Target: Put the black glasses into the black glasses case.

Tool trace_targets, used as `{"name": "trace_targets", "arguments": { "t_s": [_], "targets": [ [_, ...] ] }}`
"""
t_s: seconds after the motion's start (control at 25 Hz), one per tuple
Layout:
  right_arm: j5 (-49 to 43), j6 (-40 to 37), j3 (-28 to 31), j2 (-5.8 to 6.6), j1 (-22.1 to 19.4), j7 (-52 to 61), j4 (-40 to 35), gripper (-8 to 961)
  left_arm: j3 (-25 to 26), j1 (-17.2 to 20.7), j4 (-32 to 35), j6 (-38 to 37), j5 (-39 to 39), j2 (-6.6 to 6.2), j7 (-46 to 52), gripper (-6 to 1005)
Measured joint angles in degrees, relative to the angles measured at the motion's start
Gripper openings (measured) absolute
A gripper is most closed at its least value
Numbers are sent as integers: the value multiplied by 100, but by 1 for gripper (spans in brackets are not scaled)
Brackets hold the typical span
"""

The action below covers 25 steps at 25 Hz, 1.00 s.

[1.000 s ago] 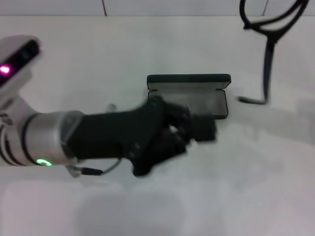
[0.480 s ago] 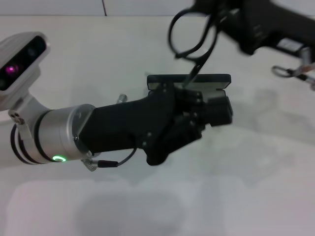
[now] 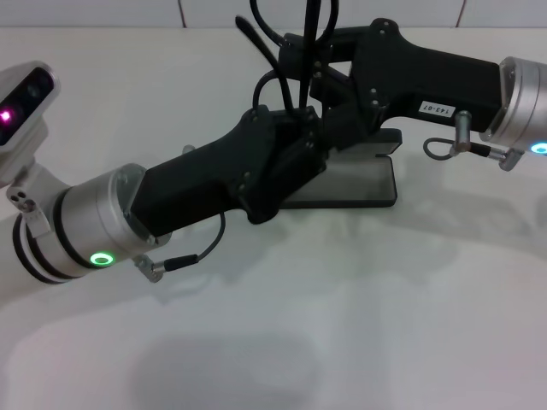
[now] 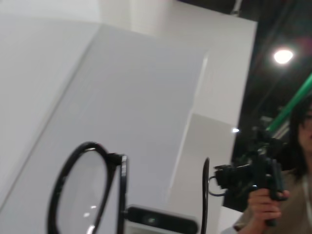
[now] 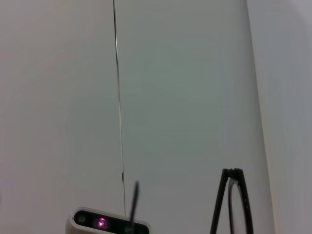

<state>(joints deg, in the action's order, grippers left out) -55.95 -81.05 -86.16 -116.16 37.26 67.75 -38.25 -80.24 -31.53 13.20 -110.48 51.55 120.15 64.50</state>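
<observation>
Both grippers meeting above open black glasses case [image 3: 363, 181], black glasses [image 3: 295, 51] upright

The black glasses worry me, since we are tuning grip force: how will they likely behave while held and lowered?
The black glasses have a thin frame and long slim arms, so they are probably light and somewhat springy. Both the left gripper and the right gripper meet at them above the black glasses case; hard squeezing could bend them. The clear lens may smudge or scratch.

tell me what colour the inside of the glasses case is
Grey lining inside the black glasses case, seen best in the head view.
</observation>
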Motion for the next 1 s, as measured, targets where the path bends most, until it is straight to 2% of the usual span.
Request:
{"name": "trace_targets", "arguments": {
  "t_s": [0.24,1.0],
  "targets": [
    [-27,47,-80,23,48,-3,24,104,0,-16,-12,245,-130,-8,115,51],
    [-313,-28,-226,14,18,-7,1,105,9,-25,-3,214,-154,-18,239,51]
  ]
}}
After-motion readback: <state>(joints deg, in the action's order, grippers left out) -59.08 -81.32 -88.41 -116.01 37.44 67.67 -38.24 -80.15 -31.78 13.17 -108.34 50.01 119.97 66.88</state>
